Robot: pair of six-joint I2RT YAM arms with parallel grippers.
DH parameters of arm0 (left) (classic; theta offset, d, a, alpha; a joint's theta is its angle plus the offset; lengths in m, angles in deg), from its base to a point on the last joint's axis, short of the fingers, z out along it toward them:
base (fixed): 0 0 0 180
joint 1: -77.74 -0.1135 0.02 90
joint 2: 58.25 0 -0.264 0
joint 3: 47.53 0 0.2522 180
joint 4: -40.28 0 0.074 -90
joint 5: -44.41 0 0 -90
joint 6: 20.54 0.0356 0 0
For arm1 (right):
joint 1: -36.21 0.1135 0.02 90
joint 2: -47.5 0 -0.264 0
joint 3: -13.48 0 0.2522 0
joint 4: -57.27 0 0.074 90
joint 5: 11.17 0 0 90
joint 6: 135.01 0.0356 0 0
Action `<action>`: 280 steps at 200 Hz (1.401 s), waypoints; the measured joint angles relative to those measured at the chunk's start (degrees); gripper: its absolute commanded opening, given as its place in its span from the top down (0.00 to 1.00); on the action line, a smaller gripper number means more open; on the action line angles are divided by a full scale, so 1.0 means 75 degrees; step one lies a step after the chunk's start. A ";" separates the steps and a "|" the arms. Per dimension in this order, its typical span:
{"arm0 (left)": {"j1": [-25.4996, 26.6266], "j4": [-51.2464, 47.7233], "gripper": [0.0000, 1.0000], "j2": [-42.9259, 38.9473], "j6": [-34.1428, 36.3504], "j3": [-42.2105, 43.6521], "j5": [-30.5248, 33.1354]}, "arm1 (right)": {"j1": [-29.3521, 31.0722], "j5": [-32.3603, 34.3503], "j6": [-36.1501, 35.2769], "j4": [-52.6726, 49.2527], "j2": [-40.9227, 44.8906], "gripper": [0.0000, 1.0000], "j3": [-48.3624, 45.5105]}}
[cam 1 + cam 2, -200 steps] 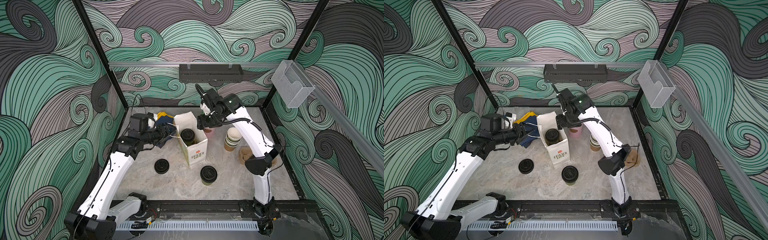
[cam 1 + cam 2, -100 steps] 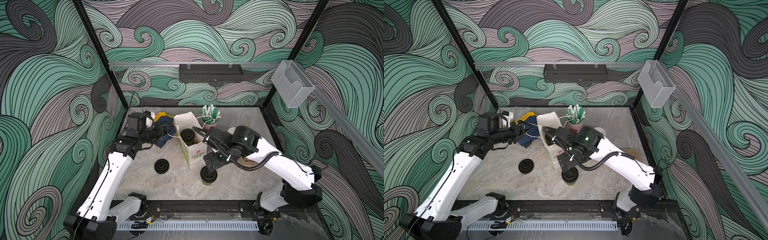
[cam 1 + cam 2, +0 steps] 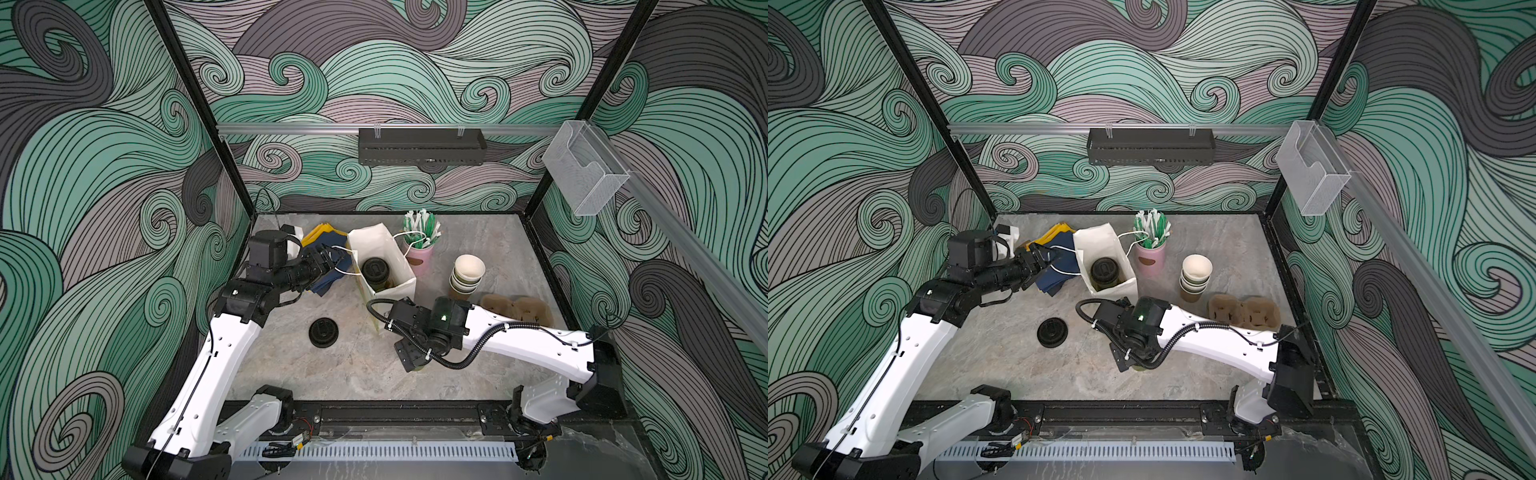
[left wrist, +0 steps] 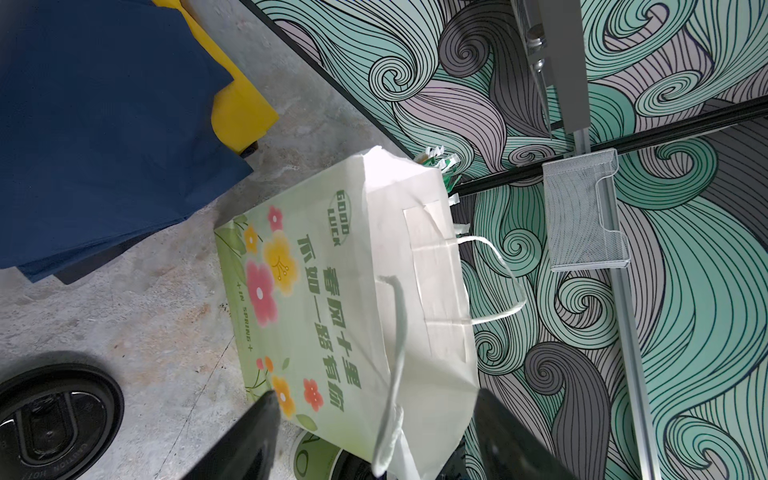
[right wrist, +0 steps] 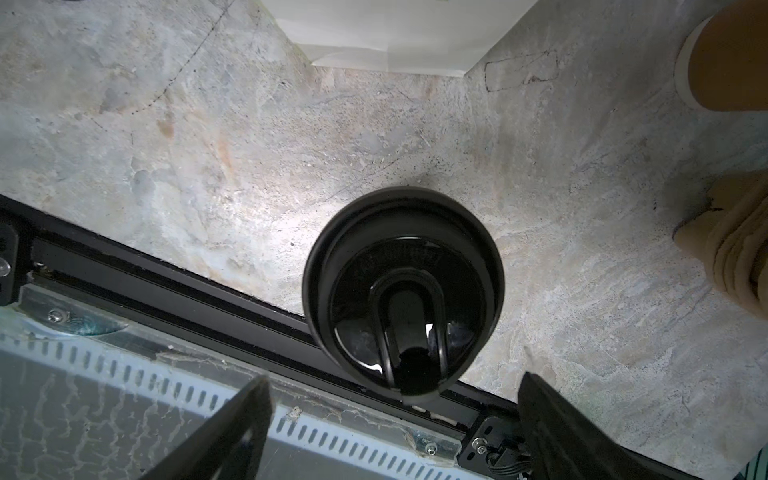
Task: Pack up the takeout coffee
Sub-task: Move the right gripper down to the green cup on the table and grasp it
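My right end effector (image 5: 395,376) hangs wide open over the lidded cup (image 5: 403,291) on the table (image 5: 208,145); my left end effector (image 4: 376,394), open too, straddles the handle (image 4: 399,316) of the bag (image 4: 316,299), gripping nothing

We see walls (image 3: 415,83) papered in teal, grey and mauve swirls between black corner posts (image 3: 199,108), with a silver rail (image 3: 291,129) carrying a black mesh shelf (image 3: 422,145) and a silver-white wire-mesh holder (image 3: 582,170), above a grey stone-look floor (image 3: 353,374).
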 measured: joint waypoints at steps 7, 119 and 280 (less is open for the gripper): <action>0.0000 0.0003 0.24 -0.0044 -0.0003 0.0038 0.0032 | -0.0029 0.0000 0.0032 0.0087 0.0052 0.12 -0.0119; -0.0003 0.0026 0.24 -0.0242 -0.0175 0.0280 0.0268 | -0.0455 -0.0297 0.0102 0.0947 0.0323 0.25 -0.0650; -0.0035 0.0052 0.24 -0.0242 -0.0312 0.0280 0.0303 | -0.0592 -0.0411 0.0047 0.0982 -0.0070 0.25 -0.0650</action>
